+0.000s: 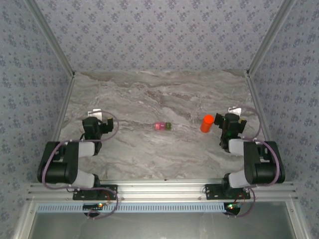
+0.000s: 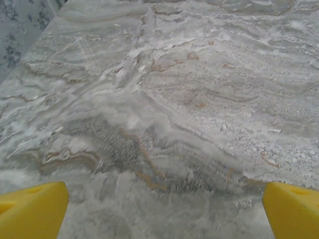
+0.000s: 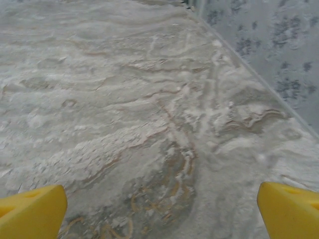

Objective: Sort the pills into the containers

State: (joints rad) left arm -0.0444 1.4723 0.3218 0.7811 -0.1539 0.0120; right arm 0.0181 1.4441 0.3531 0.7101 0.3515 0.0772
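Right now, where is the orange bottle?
In the top view, the bottle stands on the right of the table, close beside the right arm; the containers sit to its left, near the middle.

We're in a lab robot cell, not a home: a marble-print tabletop (image 1: pixel 149 154) is boxed in by floral-papered panels (image 1: pixel 159 35) at 9, 12 and 3 o'clock. An aluminium extrusion rail (image 1: pixel 164 189) at 6 o'clock has the left arm (image 1: pixel 62 164) and right arm (image 1: pixel 259 162) bolted on.

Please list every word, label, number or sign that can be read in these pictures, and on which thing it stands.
There is no readable text.
The orange bottle shows no legible label from the top view.
The containers are too small to tell.
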